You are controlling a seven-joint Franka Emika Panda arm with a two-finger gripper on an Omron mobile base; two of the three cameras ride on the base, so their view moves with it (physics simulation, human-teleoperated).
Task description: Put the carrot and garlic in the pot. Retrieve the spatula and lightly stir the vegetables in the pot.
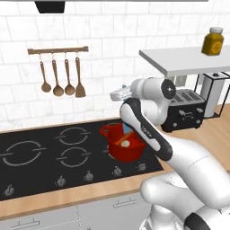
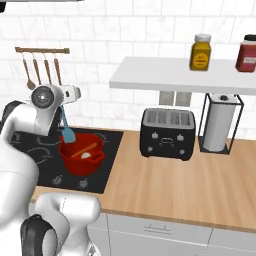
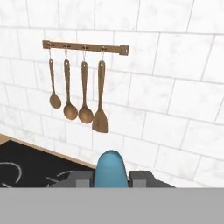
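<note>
You're looking at a wooden countertop (image 2: 165, 185) carrying a black cooktop (image 1: 49, 157) on its left part, with a white tiled wall (image 2: 125, 35) standing behind it. Your white arm (image 1: 148, 130) is bending over the cooktop's right end, its forearm crossing in front of the pot. A white shelf (image 2: 175, 75) is hanging over the counter's right side, carrying a yellow jar (image 2: 200, 52) and a red jar (image 2: 246, 53). Under it a black toaster (image 2: 167, 133) is sitting beside a paper towel roll in a wire holder (image 2: 220, 122). The red pot (image 2: 80, 155) is sitting on the cooktop's right front area, near the knobs. Inside it the carrot (image 2: 84, 149) is lying tilted across the bottom and the garlic (image 2: 86, 156) is resting just beside it. A wooden rail (image 3: 85, 47) is hanging on the wall, holding three wooden spoons (image 3: 70, 92) and a brown wooden spatula (image 3: 100, 105). Your gripper (image 3: 111, 180) is hovering above the pot's left rim, jaws closing tight on the handle of the light-blue spatula (image 2: 66, 129), one finger pressing each side of it. The spatula is hanging down with its blade at the pot's left rim; whether the blade is touching the vegetables is not clear.
</note>
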